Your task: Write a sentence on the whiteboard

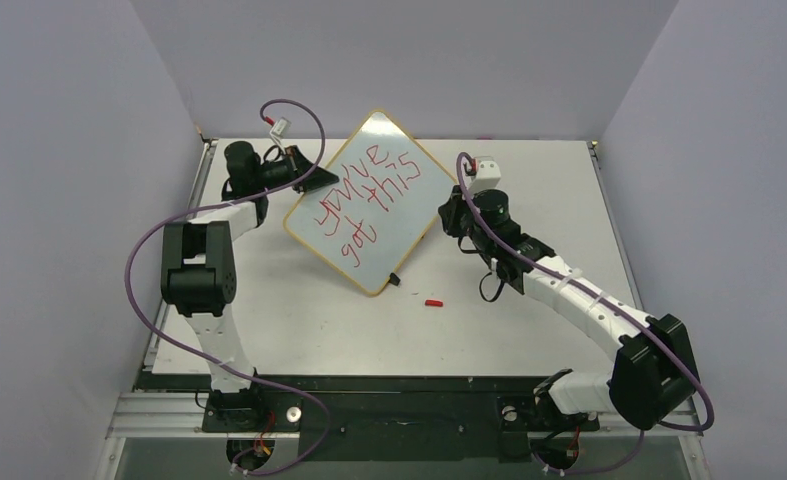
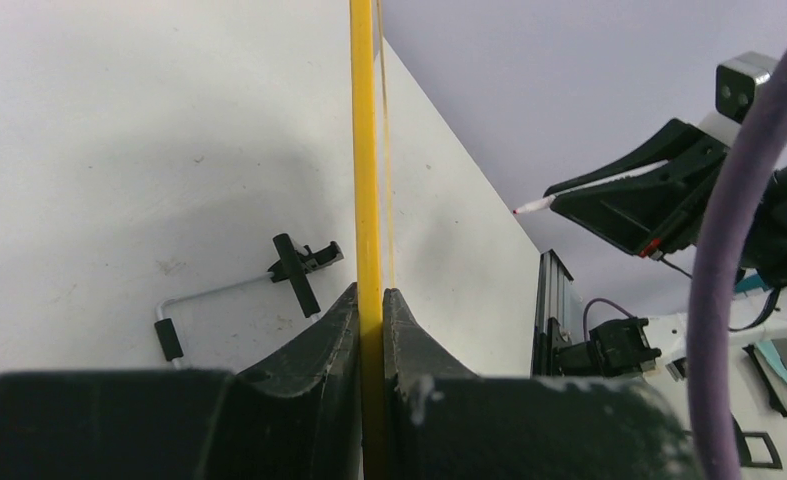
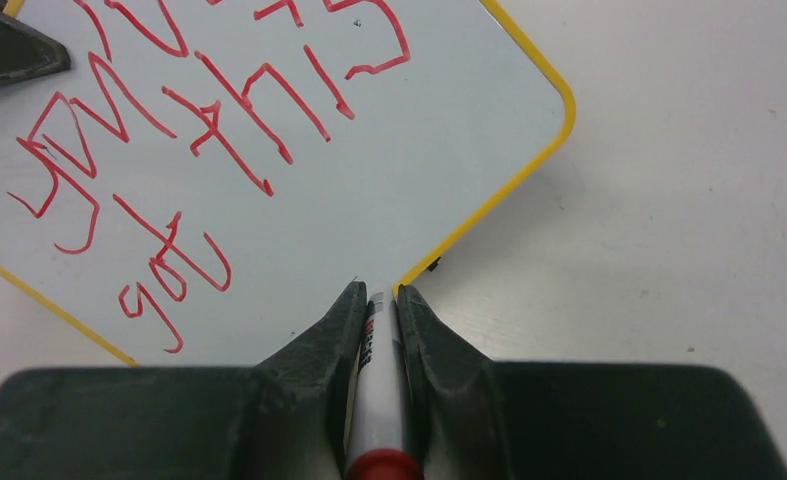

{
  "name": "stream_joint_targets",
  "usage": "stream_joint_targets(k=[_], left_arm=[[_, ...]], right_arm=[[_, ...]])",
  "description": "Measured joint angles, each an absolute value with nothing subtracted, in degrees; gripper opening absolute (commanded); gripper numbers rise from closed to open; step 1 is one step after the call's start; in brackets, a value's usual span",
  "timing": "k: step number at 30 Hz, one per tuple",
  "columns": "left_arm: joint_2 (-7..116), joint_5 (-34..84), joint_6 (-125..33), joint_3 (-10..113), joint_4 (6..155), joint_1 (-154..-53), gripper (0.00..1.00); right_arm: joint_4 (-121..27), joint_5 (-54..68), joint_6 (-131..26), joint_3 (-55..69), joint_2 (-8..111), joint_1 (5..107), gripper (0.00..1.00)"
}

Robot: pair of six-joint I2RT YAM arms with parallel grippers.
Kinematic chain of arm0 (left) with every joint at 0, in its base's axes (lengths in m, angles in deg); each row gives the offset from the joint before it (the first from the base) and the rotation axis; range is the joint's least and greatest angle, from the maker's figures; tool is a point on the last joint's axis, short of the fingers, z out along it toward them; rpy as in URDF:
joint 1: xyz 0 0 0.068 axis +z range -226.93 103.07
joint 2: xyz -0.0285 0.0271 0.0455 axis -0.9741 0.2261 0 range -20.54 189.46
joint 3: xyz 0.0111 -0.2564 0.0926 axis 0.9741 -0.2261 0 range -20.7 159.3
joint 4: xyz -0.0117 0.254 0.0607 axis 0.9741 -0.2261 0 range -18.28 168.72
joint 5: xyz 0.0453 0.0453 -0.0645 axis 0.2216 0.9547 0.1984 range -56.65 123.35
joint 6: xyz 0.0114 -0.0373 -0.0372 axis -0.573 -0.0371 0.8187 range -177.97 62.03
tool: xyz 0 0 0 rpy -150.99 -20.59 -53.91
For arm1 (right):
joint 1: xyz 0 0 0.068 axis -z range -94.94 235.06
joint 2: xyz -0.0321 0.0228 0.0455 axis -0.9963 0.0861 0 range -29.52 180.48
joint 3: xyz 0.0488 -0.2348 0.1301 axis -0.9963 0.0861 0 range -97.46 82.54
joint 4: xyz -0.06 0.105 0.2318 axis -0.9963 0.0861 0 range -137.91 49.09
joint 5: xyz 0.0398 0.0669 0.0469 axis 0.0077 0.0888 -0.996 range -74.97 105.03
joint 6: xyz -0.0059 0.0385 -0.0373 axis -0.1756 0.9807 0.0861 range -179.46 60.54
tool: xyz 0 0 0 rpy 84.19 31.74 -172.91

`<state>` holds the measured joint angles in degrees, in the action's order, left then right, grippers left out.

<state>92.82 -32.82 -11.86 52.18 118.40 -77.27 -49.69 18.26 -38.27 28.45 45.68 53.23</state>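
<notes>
Two lines of red script, the sentence [image 1: 369,200], spell "you've got this" across the whiteboard [image 1: 409,228]. The board lies turned like a diamond at the far middle of the bench [image 1: 299,320], toward 12 o'clock from the arm bases. The letters look whole, and bare white is left toward the board's 5 o'clock side. A small black clip [image 1: 395,279] sits at its 6 o'clock corner.

At the board's 10 o'clock edge the left pincer [image 2: 369,296] is clamped tight on the yellow frame [image 2: 367,150], which runs edge-on between its jaws in the wrist view. At the 3 o'clock corner the right pincer [image 3: 379,295] is closed almost fully around a red marker [image 3: 379,390], the barrel lying along the fingers and the tip aimed at the board. Seen from the left wrist, that tip appears to hang clear of the writing surface.

On the bench at 5 o'clock from the board, just past its lower corner, lies a small red piece [image 1: 433,302], probably the marker's cap.

By my reading the writing step is done and this is the close. The next move calls for drawing the marker straight back without dragging the tip through the ink. The left grip should loosen only once the board rests steady.
</notes>
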Motion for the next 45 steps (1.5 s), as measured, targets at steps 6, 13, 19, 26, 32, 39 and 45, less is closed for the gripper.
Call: stream_joint_targets(k=[6, 13, 19, 26, 32, 39, 45], left_arm=[[91.0, -28.7, -17.0, 52.2, 108.7, -77.2, 0.0], [86.5, -21.3, -22.4, 52.2, 95.0, -77.4, 0.0], [81.4, -16.0, -26.0, 52.2, 86.2, -77.6, 0.0], [75.8, -9.5, -28.7, 52.3, 78.9, -78.0, 0.0], [73.8, -5.1, -28.7, 53.3, 74.1, -78.0, 0.0], [69.9, -0.5, -28.2, 53.7, 70.5, -78.0, 0.0], [66.4, 3.0, -28.0, 54.6, 69.2, -78.0, 0.0]], right_arm=[[-50.4, 18.2, -37.5, 29.0, 45.2, 53.2, 0.0], [-51.5, 18.3, -37.2, 29.3, 41.9, 53.2, 0.0], [-52.2, 18.7, -37.1, 30.2, 40.5, 53.2, 0.0], [-52.2, 18.7, -37.1, 31.3, 40.4, 53.2, 0.0], [-52.4, 18.7, -36.8, 31.6, 40.3, 53.2, 0.0], [-52.6, 18.7, -36.4, 31.8, 40.3, 53.2, 0.0], [-52.6, 18.7, -36.3, 31.8, 40.3, 53.2, 0.0]])
